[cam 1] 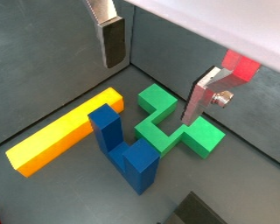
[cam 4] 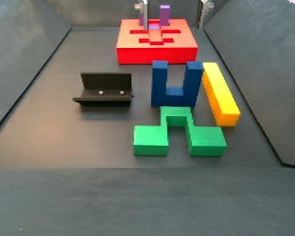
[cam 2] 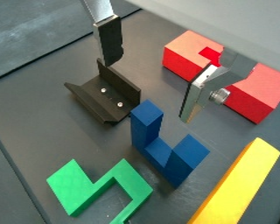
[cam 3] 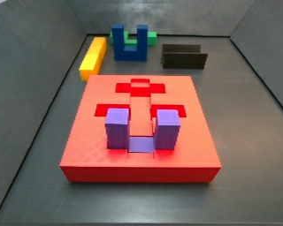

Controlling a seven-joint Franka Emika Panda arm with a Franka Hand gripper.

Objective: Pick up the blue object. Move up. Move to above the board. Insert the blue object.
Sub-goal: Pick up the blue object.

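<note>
The blue object point(cam 4: 175, 83) stands with its prongs up on the dark floor, between the yellow bar and the fixture; it shows in both wrist views point(cam 1: 122, 144) point(cam 2: 160, 144) and in a side view point(cam 3: 130, 42). The red board point(cam 3: 138, 154) point(cam 4: 128, 39) lies apart from it, with a purple U-shaped block point(cam 3: 138, 128) set in its top. My gripper point(cam 1: 157, 70) point(cam 2: 154, 66) is open and empty, hanging high above the blue object. Its fingers just show at the upper edge of a side view point(cam 4: 143, 11).
A green block point(cam 4: 175, 134) point(cam 1: 171, 122) lies beside the blue object. A yellow bar point(cam 4: 219, 92) point(cam 1: 66, 131) lies along its other side. The fixture point(cam 4: 103, 90) point(cam 2: 105, 94) stands near it. Grey walls enclose the floor.
</note>
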